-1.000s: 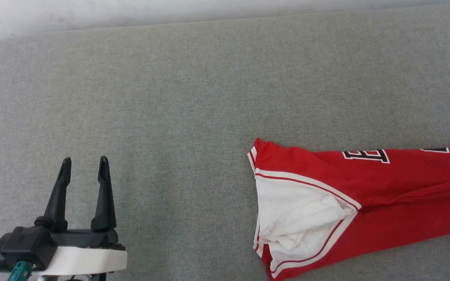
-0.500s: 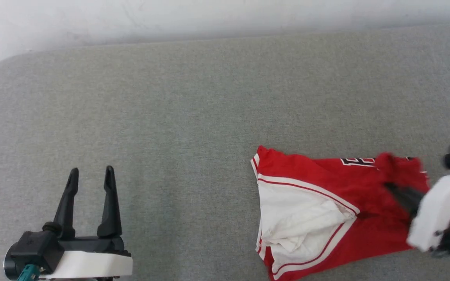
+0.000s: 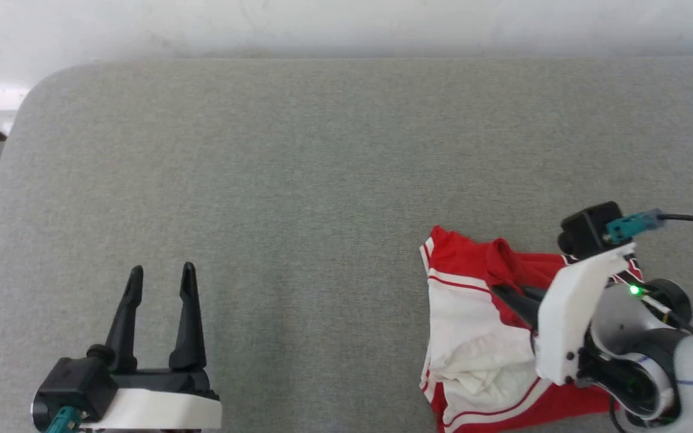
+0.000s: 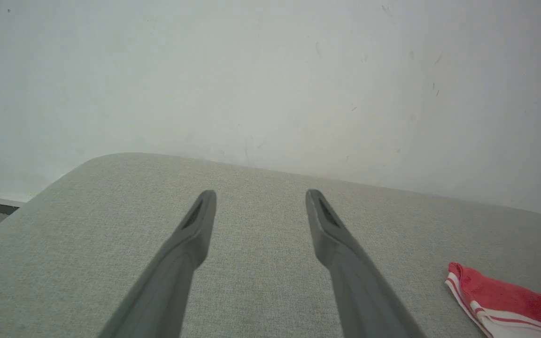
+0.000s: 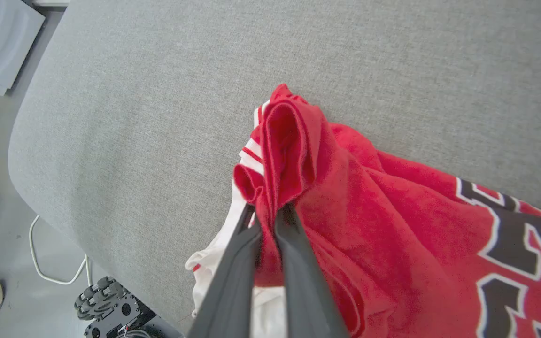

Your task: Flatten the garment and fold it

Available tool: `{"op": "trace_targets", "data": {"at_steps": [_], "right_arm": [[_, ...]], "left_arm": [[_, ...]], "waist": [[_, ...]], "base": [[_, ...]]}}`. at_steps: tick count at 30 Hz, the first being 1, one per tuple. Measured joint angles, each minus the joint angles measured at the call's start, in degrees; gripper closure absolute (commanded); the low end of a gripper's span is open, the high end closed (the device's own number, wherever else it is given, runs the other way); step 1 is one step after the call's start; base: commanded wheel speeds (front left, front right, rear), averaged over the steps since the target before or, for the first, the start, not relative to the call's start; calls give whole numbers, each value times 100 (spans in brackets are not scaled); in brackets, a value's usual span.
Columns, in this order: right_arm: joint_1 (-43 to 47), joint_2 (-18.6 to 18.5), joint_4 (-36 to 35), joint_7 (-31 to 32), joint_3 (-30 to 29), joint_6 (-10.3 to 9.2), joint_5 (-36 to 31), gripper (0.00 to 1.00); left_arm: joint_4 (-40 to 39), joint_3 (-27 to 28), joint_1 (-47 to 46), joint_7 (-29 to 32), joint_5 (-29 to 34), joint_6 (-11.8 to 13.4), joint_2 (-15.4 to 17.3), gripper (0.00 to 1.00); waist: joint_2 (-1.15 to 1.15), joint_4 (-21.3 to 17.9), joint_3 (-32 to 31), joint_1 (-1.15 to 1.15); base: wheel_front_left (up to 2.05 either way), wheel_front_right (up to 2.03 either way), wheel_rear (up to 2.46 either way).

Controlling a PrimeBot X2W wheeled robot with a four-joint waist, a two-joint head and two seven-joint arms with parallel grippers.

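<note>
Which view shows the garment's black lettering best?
Right wrist view: the lettering is large and sharp. In the head view the right arm hides most of it; the left wrist view gives the garment's striped corner.

Head cam: set high, faces fwd and down on the grey fabric-covered table (image 3: pixel 322 150); left pincer (image 3: pixel 162 269) at lower left, right pincer (image 3: pixel 503 294) at lower right. Left wrist cam: low, near the tabletop, looks along its own two fingers (image 4: pixel 194 237) toward the white wall (image 4: pixel 270 70). Right wrist cam: close in, looks steeply down on the red-and-white jersey T-shirt (image 5: pixel 369 211). Shared by all three: the shirt's striped-trim end w/ grey cloth beside it.
</note>
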Motion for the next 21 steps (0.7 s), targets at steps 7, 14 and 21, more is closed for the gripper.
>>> {"op": "trace_targets", "data": {"at_steps": [7, 14, 21], "right_arm": [[-215, 135, 1054, -121, 432, 0, -408, 100], [-436, 281, 1825, -73, 499, 0, -875, 100], [-609, 349, 2128, 153, 499, 2, -1281, 82]], "left_arm": [[148, -88, -71, 0, 15, -112, -148, 0], [297, -148, -158, 0, 58, -204, -302, 0], [465, -201, -203, 0, 110, -301, -442, 0]], "waist": [[0, 293, 63, 0], [0, 535, 100, 0], [0, 698, 73, 0]], "base": [[0, 0, 0], [0, 0, 0], [0, 0, 0]]}}
